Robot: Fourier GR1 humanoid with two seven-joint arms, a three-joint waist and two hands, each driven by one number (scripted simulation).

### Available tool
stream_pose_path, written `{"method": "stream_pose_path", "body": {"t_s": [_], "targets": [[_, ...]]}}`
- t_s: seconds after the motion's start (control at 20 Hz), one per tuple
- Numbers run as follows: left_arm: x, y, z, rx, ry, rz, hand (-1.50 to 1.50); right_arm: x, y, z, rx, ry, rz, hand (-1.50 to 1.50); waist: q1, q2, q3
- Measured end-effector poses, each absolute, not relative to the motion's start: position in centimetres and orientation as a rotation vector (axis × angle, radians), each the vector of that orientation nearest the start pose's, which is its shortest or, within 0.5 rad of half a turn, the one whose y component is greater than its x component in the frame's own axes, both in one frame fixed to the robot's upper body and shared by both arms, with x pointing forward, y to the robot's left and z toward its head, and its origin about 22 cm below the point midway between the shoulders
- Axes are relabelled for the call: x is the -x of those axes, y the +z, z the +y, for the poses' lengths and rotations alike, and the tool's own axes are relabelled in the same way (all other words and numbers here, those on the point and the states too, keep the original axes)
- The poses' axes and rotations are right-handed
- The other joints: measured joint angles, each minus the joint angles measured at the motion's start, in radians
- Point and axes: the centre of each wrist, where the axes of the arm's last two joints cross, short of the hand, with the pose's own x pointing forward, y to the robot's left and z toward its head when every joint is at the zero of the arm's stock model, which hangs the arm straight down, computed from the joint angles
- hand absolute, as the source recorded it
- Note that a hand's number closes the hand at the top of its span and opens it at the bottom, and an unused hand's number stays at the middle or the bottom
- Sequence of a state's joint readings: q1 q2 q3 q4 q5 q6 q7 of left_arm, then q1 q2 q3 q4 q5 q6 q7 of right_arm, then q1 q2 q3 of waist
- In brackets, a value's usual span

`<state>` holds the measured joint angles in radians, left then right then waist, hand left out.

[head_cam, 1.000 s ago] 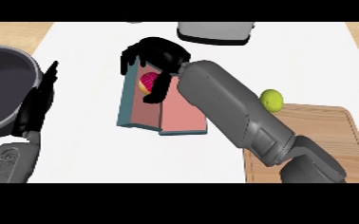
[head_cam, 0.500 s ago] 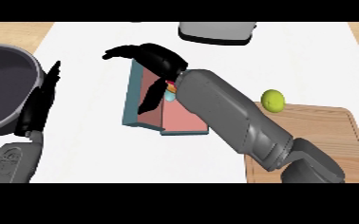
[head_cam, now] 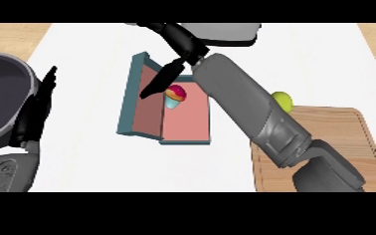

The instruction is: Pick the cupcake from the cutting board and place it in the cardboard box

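Observation:
The cupcake [head_cam: 175,96], with a pink top and blue wrapper, lies inside the cardboard box [head_cam: 141,128], a teal-walled tray with a pink floor in the middle of the counter. My right hand [head_cam: 178,49] hovers over the box's far end, open, fingers spread, the thumb hanging down beside the cupcake without holding it. The wooden cutting board [head_cam: 337,129] sits at the right, partly covered by my right forearm. My left hand [head_cam: 38,108] rests open at the left edge, fingers up.
A green lime [head_cam: 282,100] lies at the cutting board's far left corner. A grey tray-like object [head_cam: 228,32] stands at the back behind my right hand. A dark round pot [head_cam: 11,97] sits at the left edge.
My right hand opened, let go of the cupcake in the box, and pulled back and up toward the far end. The cupcake now shows uncovered. The left hand stayed still.

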<state>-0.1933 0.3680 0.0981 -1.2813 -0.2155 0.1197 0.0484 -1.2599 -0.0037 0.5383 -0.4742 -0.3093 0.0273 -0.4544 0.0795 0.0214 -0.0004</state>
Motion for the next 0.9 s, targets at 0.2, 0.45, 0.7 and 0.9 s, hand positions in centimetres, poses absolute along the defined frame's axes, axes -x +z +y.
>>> {"method": "stream_pose_path", "body": {"t_s": [0.2,0.45,0.7,0.9], "targets": [[-28.5,1.9,33.9,-0.609,-0.259,-1.412,0.0,-44.4,13.7,-4.7,-0.433,0.809,-1.917,-1.5,-0.008,0.002,0.0],[-28.1,2.0,34.0,-0.605,-0.263,-1.421,0.0,-46.6,14.5,-10.5,-0.383,0.755,-1.902,-1.5,-0.004,0.007,0.0],[-28.4,2.4,34.0,-0.603,-0.263,-1.428,0.0,-47.5,14.6,-16.1,-0.338,0.737,-1.914,-1.5,0.004,0.015,0.001],[-28.4,2.1,33.4,-0.595,-0.266,-1.432,0.0,-47.9,15.5,-20.6,-0.314,0.764,-1.909,-1.5,0.01,0.02,0.002]]}}
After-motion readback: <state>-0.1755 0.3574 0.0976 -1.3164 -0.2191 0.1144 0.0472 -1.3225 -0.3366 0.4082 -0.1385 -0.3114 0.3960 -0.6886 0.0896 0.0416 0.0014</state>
